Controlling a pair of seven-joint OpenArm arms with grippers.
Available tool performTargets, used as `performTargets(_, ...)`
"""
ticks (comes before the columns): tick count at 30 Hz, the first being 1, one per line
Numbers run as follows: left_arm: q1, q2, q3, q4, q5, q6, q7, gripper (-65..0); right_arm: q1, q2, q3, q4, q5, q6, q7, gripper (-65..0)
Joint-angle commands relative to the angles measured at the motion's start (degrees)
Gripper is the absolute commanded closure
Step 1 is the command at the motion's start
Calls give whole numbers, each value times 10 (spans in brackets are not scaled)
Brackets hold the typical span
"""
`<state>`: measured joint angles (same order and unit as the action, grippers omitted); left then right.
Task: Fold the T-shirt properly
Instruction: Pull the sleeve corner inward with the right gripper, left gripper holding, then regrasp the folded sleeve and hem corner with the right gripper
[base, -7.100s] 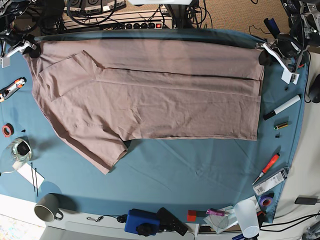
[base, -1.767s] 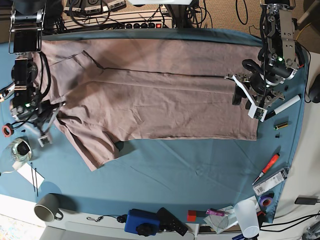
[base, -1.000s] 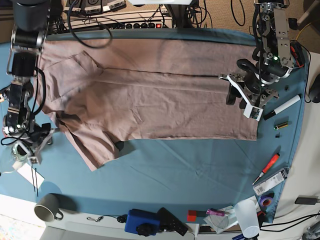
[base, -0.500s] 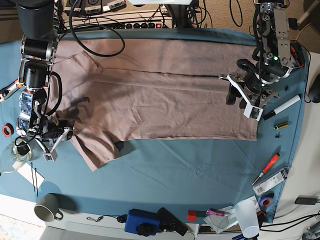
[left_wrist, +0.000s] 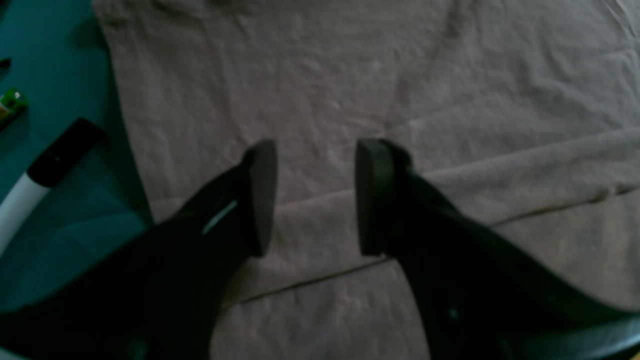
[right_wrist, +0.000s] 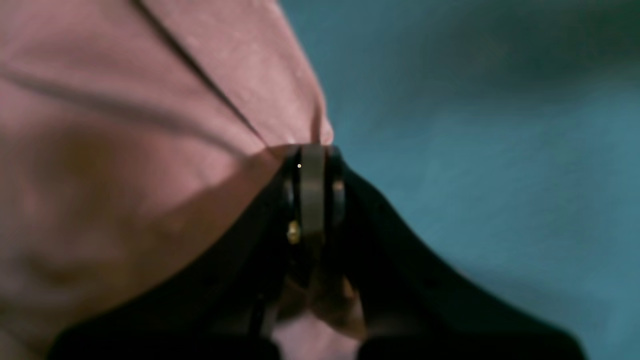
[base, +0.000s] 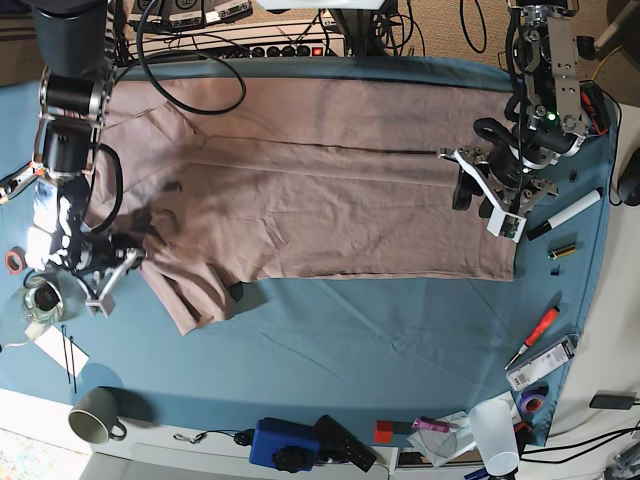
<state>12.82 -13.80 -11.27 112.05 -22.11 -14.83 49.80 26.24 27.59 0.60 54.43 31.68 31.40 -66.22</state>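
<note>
The T-shirt (base: 330, 190) is spread lengthwise across the far half of the bench (base: 380, 340), its far long side already turned in along a crease, the collar end lying toward the bench's left edge and the hem toward the right edge. The step in hand is judged to be the gathering of the near sleeve (base: 195, 295), which juts out toward the near edge at the left end. That sleeve's outer edge is pinched by the right gripper (right_wrist: 312, 165): in the right wrist view the fingers are seen pressed together on a ridge of pink cloth, with bare blue covering just beside it. The left gripper (left_wrist: 315, 197) is held over the hem end near the right edge, fingers (left_wrist: 262, 195) partly open and nothing caught between them; whether the cloth below is actually touched cannot be told. A black-and-white marker (base: 565, 213) lies just beyond the hem. The next move is likely to call for the pinched sleeve being lifted and carried inward across the body, with the hem end steadied so the crease is not dragged askew.
</note>
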Motion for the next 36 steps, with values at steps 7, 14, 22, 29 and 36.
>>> performTargets(7, -4, -3, -2, 9, -6, 0, -14, -262, -83, 18, -1, 129, 41, 3, -38, 0)
performTargets(14, -4, -3, -2, 9, -6, 0, -14, -262, -183, 53, 3, 308, 45, 2, -54, 0)
performTargets(22, -4, -3, -2, 9, -6, 0, -14, -262, -200, 53, 29, 352, 12, 1, -54, 0)
performTargets(29, -4, -3, -2, 9, -5, 0, -14, -262, -199, 53, 29, 352, 13, 1, -58, -206)
performTargets(36, -4, -3, -2, 9, -6, 0, -14, -262, -154, 52, 37, 351, -67, -56, 43, -206)
